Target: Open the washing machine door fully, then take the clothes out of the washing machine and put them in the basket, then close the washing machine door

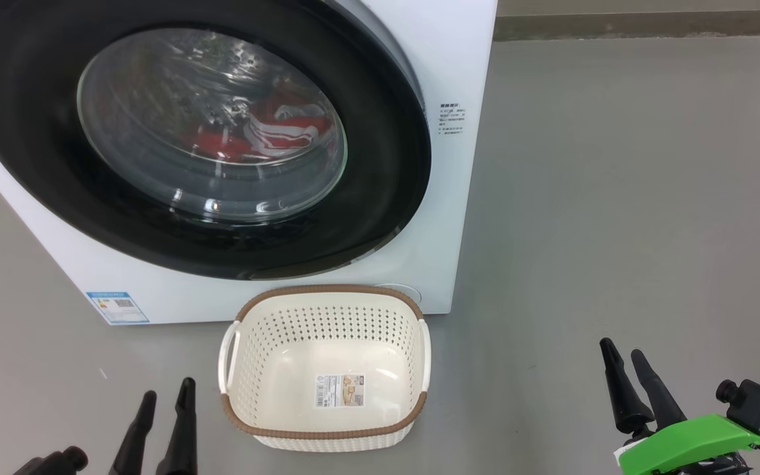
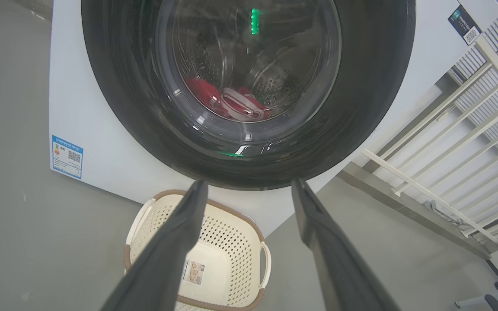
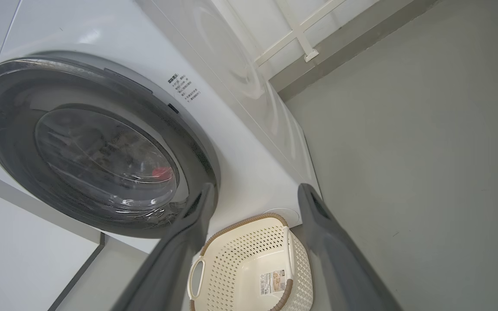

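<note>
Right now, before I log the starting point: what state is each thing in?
washing machine door: shut.
clothes: inside the washing machine, behind the door.
basket: upright on the floor, no clothes in it.
left gripper: open, holding nothing.
right gripper: open, holding nothing.

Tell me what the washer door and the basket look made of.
Door rim: looks like glossy black plastic, with a mirror-like sheen. Window: seems clear glass, bulging, with sharp reflections. Basket: matte cream plastic with moulded holes; its brown edge looks like imitation weave, probably plastic too.
</note>
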Controlling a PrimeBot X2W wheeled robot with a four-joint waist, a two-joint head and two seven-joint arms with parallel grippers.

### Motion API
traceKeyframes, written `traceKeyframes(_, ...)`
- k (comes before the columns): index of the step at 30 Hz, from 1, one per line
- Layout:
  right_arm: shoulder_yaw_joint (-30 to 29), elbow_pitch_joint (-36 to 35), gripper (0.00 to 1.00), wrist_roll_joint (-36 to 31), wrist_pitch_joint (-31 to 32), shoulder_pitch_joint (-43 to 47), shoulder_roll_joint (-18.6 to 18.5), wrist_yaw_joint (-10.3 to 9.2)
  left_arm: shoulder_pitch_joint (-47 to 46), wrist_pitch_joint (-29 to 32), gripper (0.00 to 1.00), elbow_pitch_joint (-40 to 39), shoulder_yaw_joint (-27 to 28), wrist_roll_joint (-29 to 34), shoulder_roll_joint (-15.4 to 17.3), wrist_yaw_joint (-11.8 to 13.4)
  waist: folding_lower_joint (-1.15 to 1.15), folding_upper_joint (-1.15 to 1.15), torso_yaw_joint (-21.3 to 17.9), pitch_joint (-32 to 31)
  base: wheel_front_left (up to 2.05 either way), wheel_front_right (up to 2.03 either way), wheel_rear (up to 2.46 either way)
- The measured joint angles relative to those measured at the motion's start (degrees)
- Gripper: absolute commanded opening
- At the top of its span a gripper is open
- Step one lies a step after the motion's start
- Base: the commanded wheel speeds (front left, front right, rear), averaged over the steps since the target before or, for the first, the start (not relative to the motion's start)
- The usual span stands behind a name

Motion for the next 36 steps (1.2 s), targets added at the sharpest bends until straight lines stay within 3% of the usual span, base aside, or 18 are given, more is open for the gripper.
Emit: traceKeyframes(36,1.69,-1.16,1.0,-20.18,-5.61,0.8,-0.73,0.0,2.32,-5.77,1.0,-3.7,-0.25,23.24,0.08,-0.04,0.0,0.0,-0.47,0.13,0.0,0.0,0.0)
